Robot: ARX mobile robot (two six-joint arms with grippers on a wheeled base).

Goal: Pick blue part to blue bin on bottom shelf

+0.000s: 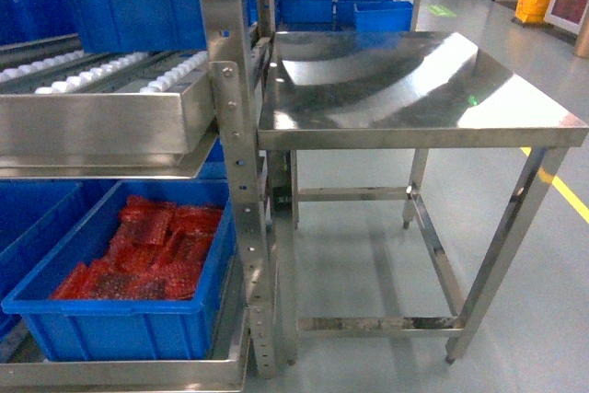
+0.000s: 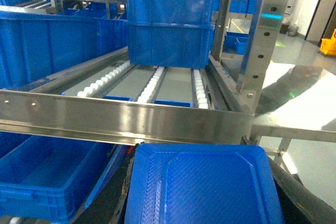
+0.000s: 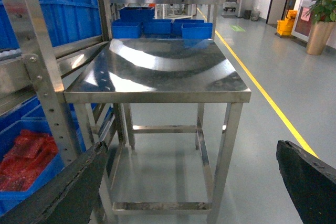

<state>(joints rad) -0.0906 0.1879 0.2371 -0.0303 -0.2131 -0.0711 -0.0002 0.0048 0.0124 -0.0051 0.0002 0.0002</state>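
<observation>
Requesting the step in hand and the location of the blue part. (Operator)

Transport phase, by judgement. In the left wrist view the blue part [image 2: 202, 187], a flat moulded piece with a raised rim, sits between the dark fingers [image 2: 294, 192] of the left gripper [image 2: 202, 153]. The fingers appear clamped on its sides. It is just short of the front rail [image 2: 126, 116] of the roller shelf [image 2: 173, 85] and is not yet over the rollers [image 2: 152, 85]. (Technician)

State the right arm condition. (Operator)

The right gripper [image 3: 191, 148] has its fingers [image 3: 304, 182] wide apart with nothing between them. It faces the steel counter [image 3: 157, 66]. (Technician)

State what the next move calls for. (Operator)

Raise the part above the front rail, advance it over the rollers, and bring it above the open top of the blue bin [image 2: 170, 22] at the back of the shelf before release. That bin appears to be stacked on another, so its rim sits high. (Technician)

List edges and free room. (Operator)

- Front rail: directly ahead of the part's leading edge.
- Perforated upright post [image 2: 260, 40]: close on the right side of the lane.
- A long blue crate [image 2: 52, 45]: borders the left side.
- Roller lanes between the rail and the bin: open.
- In the head view, a tub of red pieces [image 1: 129, 319] sits below the shelf. (Technician)
</observation>
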